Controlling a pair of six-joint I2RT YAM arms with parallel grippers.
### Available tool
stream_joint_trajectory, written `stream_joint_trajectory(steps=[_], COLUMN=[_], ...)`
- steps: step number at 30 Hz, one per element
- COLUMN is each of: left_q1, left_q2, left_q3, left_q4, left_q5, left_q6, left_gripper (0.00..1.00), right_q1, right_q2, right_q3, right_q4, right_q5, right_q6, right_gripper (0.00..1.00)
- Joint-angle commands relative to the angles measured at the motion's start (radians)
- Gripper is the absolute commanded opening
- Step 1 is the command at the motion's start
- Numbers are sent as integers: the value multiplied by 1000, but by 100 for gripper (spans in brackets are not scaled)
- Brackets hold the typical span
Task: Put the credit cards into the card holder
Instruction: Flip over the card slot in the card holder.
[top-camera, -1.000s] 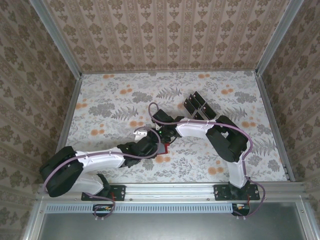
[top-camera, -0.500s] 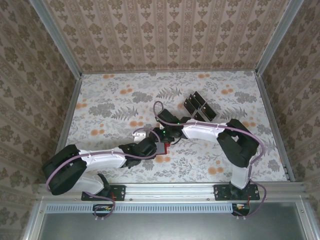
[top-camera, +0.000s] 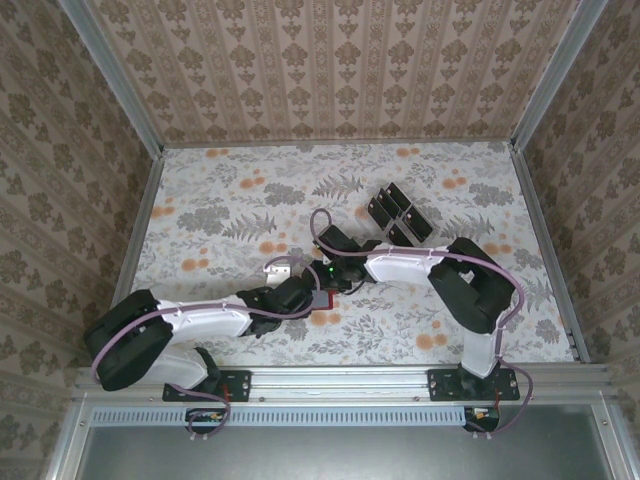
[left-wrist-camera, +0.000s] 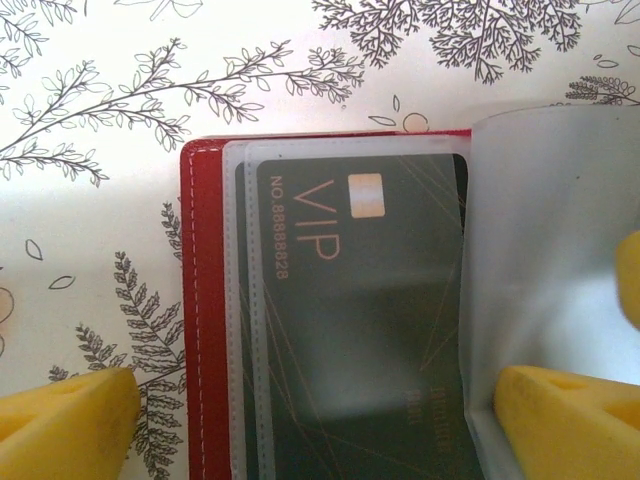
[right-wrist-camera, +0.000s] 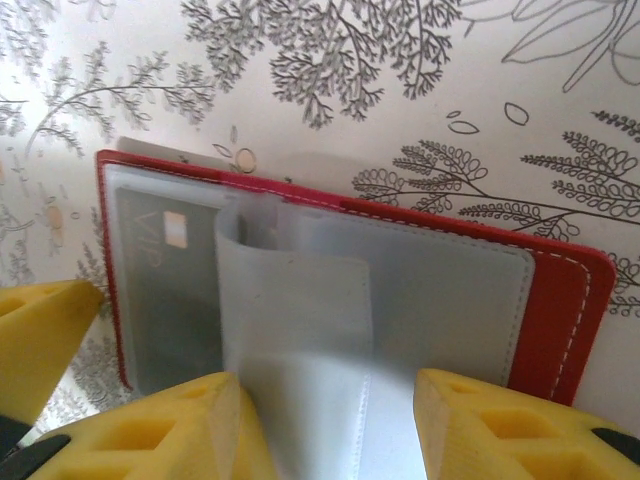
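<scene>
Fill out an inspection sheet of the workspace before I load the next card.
Surface: floral tablecloth, lying flat.
Job's things: red card holder lies open; one black VIP card sits in a clear sleeve; several loose credit cards lie beyond the arms, right of centre.
Clutter: none in view.
Grippers: left gripper open over the holder; right gripper straddles a raised sleeve leaf, grip cannot be told.
Cables: purple cables run along both arms, away from the loose cards.
Surroundings: wallpapered walls; metal frame rail at the near edge.
</scene>
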Motion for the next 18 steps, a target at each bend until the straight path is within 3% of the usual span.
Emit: stream_joint_trajectory(steps=[1,18], left_q1=[-6,-7], left_q2=[-13,-36], left_q3=[-24,-20], left_q4=[-43,-55], left_q5=[-26,-31], left_q6=[-17,-6], left_gripper=[100,100], right_q1=[1,6], right_q2=[33,56], right_q3=[1,6], right_q4=[22,112], right_q5=[-13,-75], right_q6=[15,15], right_gripper=[51,50])
